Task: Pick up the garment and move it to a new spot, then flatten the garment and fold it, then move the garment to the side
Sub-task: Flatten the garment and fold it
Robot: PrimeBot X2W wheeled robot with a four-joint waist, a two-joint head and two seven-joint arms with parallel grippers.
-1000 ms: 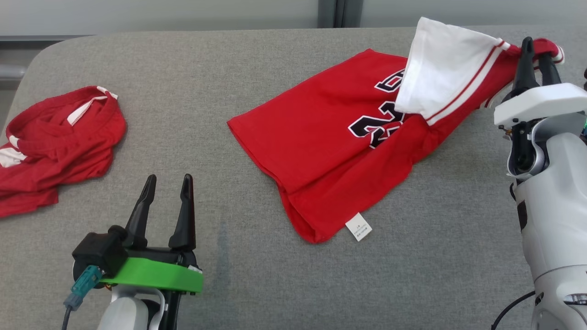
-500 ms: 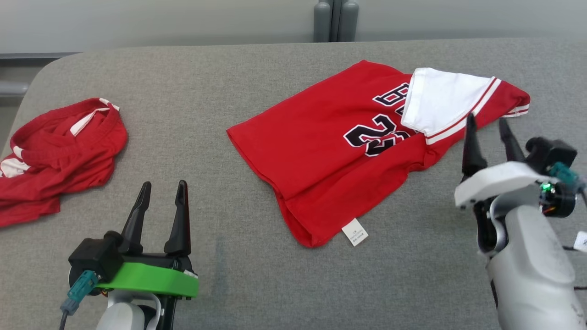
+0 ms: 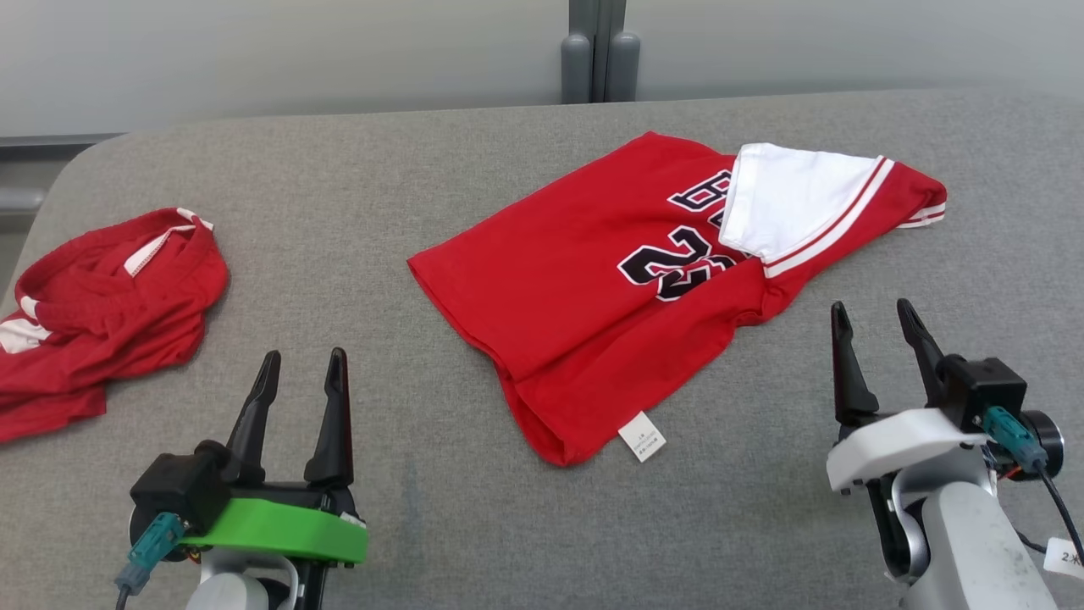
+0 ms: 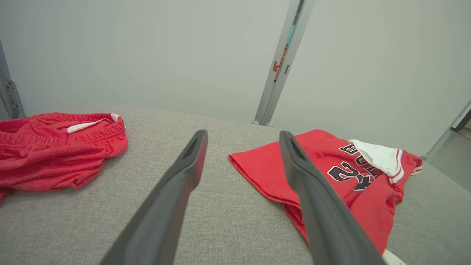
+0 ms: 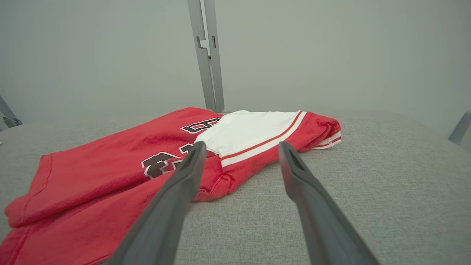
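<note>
Lying right of centre on the grey padded table point(image 3: 381, 186), the red jersey point(image 3: 584, 296) is seen spread fairly flat, its black number facing up. One white sleeve point(image 3: 788, 203) is turned in across the chest, and a doubled hem is seen at the near corner beside the white care label point(image 3: 641, 436), so the flattening is judged done and the folding only partly done. Nothing is gripped: the left gripper point(image 3: 304, 355) is held well above the table near the front edge, fingers apart, well clear of the cloth. The right gripper point(image 3: 871, 305) is held just short of the jersey's near right edge, fingers likewise apart and empty. Crumpled red shorts point(image 3: 102, 296) are left at the far left. The remaining folds and the move to the side are judged not yet done.
</note>
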